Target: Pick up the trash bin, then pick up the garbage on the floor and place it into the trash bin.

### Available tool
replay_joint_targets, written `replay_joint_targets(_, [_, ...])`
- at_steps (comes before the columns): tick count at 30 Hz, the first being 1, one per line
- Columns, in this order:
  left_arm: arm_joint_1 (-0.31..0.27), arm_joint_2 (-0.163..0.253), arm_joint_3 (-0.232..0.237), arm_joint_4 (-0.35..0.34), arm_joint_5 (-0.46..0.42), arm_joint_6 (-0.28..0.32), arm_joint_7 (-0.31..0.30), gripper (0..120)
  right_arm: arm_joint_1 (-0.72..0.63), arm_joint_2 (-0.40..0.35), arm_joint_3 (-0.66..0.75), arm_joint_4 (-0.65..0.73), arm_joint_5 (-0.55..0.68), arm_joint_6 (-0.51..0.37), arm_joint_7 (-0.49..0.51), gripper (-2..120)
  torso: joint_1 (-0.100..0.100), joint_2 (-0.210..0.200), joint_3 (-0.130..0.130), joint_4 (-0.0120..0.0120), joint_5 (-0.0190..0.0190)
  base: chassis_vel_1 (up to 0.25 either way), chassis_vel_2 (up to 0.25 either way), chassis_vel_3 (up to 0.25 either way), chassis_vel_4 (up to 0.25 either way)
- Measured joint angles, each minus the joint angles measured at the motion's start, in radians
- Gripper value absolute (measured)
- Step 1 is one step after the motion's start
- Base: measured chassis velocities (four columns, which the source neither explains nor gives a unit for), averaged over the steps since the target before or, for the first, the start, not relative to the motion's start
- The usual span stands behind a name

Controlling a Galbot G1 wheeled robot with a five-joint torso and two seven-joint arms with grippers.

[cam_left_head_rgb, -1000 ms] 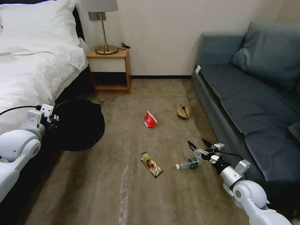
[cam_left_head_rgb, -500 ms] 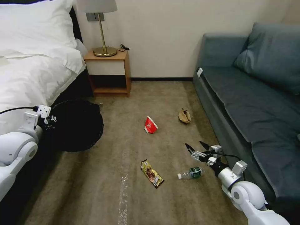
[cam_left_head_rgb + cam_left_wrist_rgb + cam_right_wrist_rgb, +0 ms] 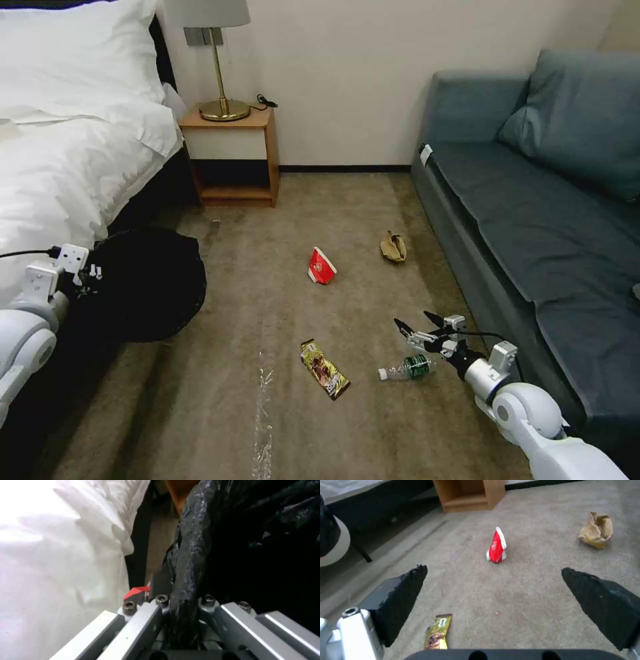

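From the head view the trash bin (image 3: 143, 283) sits at the foot of the bed (image 3: 60, 160) on the robot's left, its black liner hiding the white wall, with the left gripper (image 3: 93, 275) at its near rim. The left wrist view adds what the head view cannot: the metal fingers (image 3: 143, 627) are closed on a bunched fold of the bin's liner (image 3: 190, 562), pinched tight between them. The right gripper (image 3: 415, 323) hangs low over the carpet (image 3: 267, 413) by the sofa (image 3: 533, 220), jaws spread wide and empty, just above the clear bottle (image 3: 405, 369), though whether it touches the bottle is hard to judge from the head view. The right wrist view looks between its black pads (image 3: 403, 597) at the red-and-white carton (image 3: 496, 546), standing upright, the crumpled brown wad (image 3: 596, 531) well off to one side, and the snack wrapper (image 3: 437, 632) lying flat near the gripper.
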Motion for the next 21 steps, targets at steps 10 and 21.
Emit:
replay_joint_targets(10, [-0.017,-0.046,0.059,-0.015,0.042,-0.002,0.000,2,0.030,-0.109,-0.065,-0.066,-0.018,-0.009,-0.051,100,0.000,0.000,0.000,-0.0006,0.0001,0.000,0.000,0.000,0.000])
replay_joint_targets(21, [-0.001,-0.161,0.085,-0.013,0.147,-0.069,0.037,2,0.434,-0.119,-0.438,-0.464,-0.240,0.056,-0.291,100,0.000,0.000,0.000,-0.0003,0.0003,0.000,0.000,0.000,0.000])
